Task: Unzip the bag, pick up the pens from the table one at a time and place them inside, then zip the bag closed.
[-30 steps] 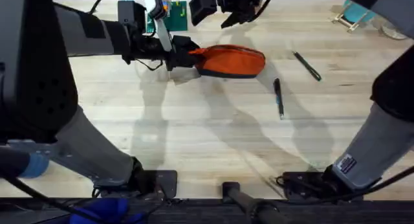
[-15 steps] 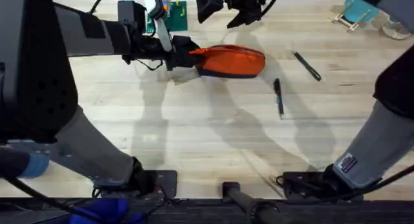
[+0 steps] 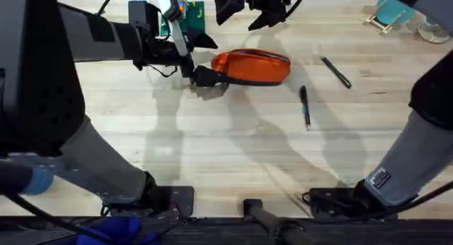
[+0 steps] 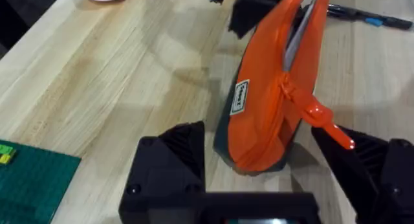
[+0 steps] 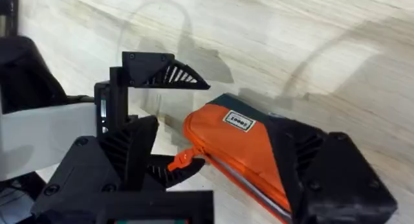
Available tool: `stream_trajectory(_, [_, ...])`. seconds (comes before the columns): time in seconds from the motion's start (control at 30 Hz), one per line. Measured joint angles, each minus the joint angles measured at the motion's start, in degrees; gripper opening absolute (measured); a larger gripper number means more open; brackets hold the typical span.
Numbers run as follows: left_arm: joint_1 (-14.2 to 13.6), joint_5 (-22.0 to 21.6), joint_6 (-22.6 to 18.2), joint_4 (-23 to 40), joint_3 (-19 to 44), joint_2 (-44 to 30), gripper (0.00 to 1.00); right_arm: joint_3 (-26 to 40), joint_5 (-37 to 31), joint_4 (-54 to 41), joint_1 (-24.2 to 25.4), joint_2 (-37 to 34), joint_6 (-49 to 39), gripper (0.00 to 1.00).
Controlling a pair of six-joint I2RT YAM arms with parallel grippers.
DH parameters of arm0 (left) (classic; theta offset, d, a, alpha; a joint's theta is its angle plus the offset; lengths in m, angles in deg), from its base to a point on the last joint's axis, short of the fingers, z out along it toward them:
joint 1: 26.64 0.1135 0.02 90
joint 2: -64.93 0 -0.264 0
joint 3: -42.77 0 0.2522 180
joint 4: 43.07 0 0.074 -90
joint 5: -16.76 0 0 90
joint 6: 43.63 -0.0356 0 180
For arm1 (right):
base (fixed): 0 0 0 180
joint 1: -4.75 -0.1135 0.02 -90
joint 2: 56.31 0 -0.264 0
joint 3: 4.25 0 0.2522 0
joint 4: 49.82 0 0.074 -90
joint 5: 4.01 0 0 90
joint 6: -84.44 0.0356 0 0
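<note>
The orange bag (image 3: 253,66) lies on the table (image 3: 212,153) at the back centre. Its zipper shows a grey gap in the left wrist view, and the orange pull tab (image 4: 321,118) sticks out at the near end. My left gripper (image 3: 206,59) is open, one finger on each side of the bag's (image 4: 262,114) left end. Over the bag's (image 5: 240,149) far side, my right gripper (image 3: 252,9) hovers open, holding nothing. One dark pen (image 3: 305,107) and another pen (image 3: 335,71) lie right of the bag.
A green mat (image 3: 190,17) lies behind the left gripper. A teal object (image 3: 389,13) stands at the back right corner. The front half of the table is bare wood, with the arm bases at its near edge.
My left gripper was shut on the bag's left end and has now opened, letting it go. The right gripper moved slightly to the right. The pens have not moved.
</note>
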Motion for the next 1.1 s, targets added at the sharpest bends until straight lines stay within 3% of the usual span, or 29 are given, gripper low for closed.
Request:
stream_trajectory(0.27, [2.4, -0.2, 2.6, 1.9, 0.0, 1.1, 0.994, 0.0, 0.0, 0.0, 0.0, 0.0, 0.0, 0.995])
stream_trajectory(0.47, [4.3, -3.0, 3.3, 7.8, 0.0, 7.9, 0.995, 0.0, 0.0, 0.0, 0.0, 0.0, 0.0, 0.995])
stream_trajectory(0.8, [4.4, -14.7, 4.3, 20.8, 0.0, 20.7, 0.994, 0.0, 0.0, 0.0, 0.2, 0.0, 0.0, 0.996])
stream_trajectory(1.1, [4.4, -24.5, 12.3, 27.4, 0.0, 30.6, 0.995, 0.0, 0.0, -0.2, 0.2, 3.9, -0.6, 0.996])
